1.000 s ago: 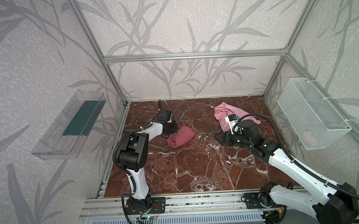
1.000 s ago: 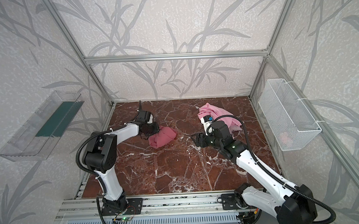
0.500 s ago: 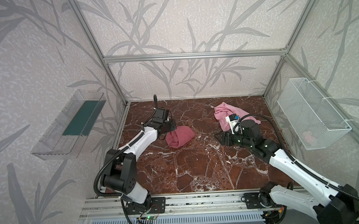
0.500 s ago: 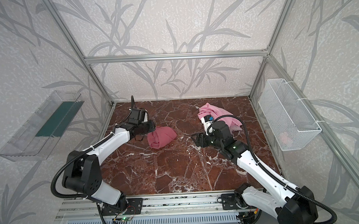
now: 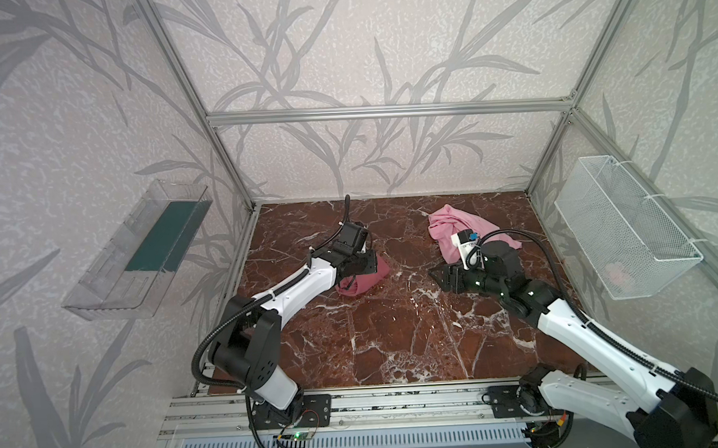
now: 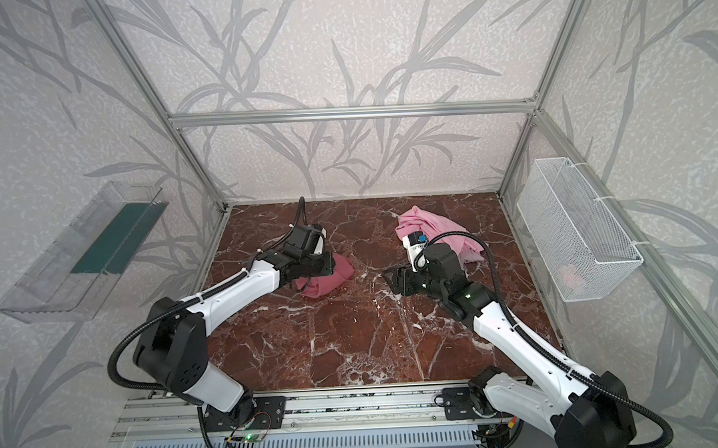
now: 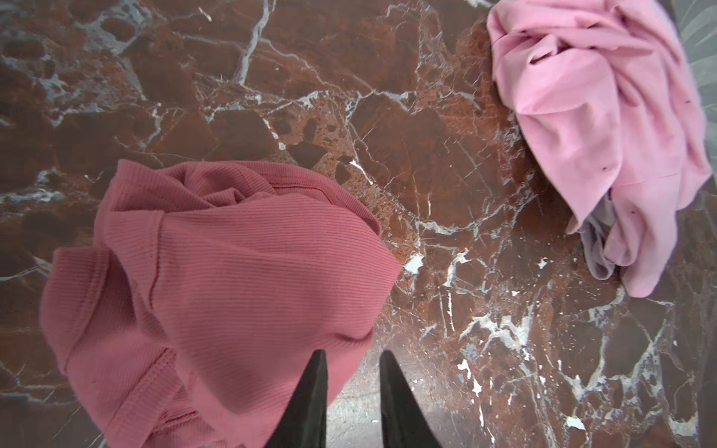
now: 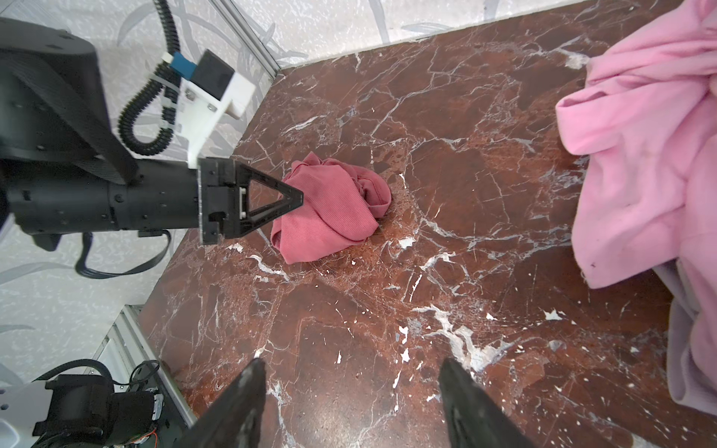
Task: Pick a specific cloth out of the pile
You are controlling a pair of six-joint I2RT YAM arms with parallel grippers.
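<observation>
Cloth (image 5: 370, 280) partly behind left arm (image 5: 304, 285); pile (image 5: 447, 225) partly behind right arm (image 5: 501, 261).

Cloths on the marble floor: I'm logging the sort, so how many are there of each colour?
Dusty rose cloth: 1
Light pink cloth: 1
Pale whitish piece: 1, mostly tucked under the light pink one
Total: 3

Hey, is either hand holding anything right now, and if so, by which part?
Nothing is held. The left hand has a narrow empty gap beside the dusty rose cloth; the right hand is open over the marble floor.
</observation>
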